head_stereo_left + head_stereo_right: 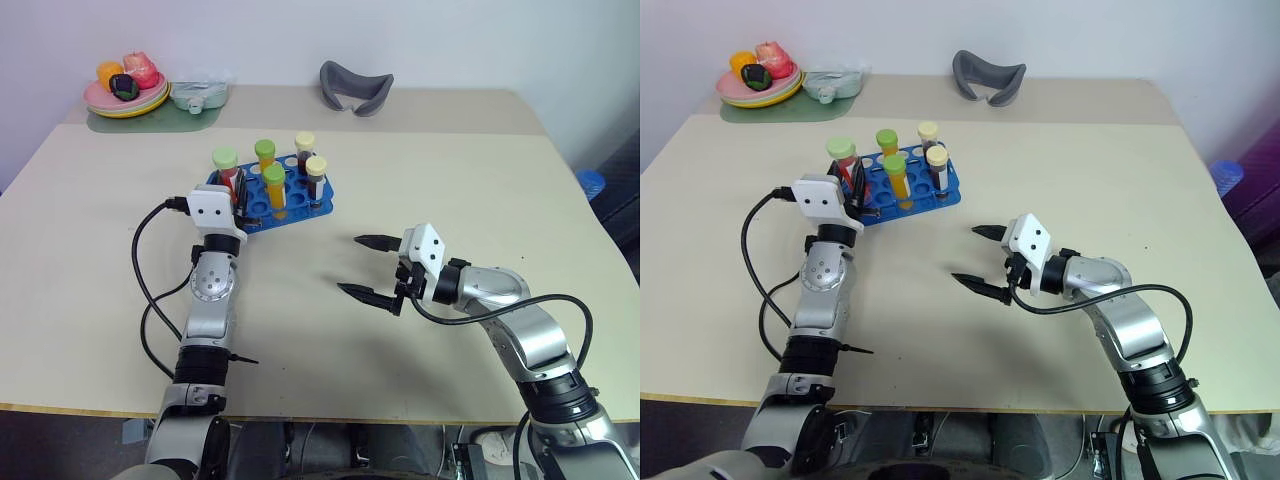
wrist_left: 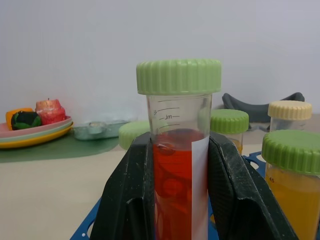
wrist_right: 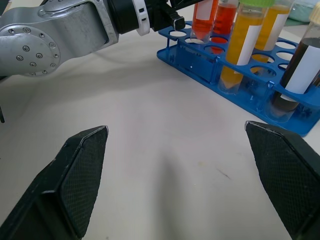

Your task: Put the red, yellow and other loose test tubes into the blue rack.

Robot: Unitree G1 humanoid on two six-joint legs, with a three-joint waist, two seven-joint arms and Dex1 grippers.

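Observation:
The blue rack (image 1: 300, 212) lies left of the table's centre, slightly toward the far side. Several capped tubes stand in it: orange-yellow ones with green caps (image 1: 274, 190) and dark ones with cream caps (image 1: 316, 175). At the rack's left end my left gripper (image 1: 237, 190) is shut on a red test tube (image 2: 172, 190) with a green cap, held upright. Its lower end (image 3: 200, 35) is at a hole in the rack. My right gripper (image 1: 352, 265) hovers open and empty over bare table, to the right of the rack and nearer to me.
Against the back wall at the far left are a plate of toy fruit (image 1: 127, 95) on a green mat and a pale teal dish (image 1: 198, 96). A grey curved object (image 1: 355, 88) lies at the back centre. A black cable (image 1: 145, 290) loops beside my left arm.

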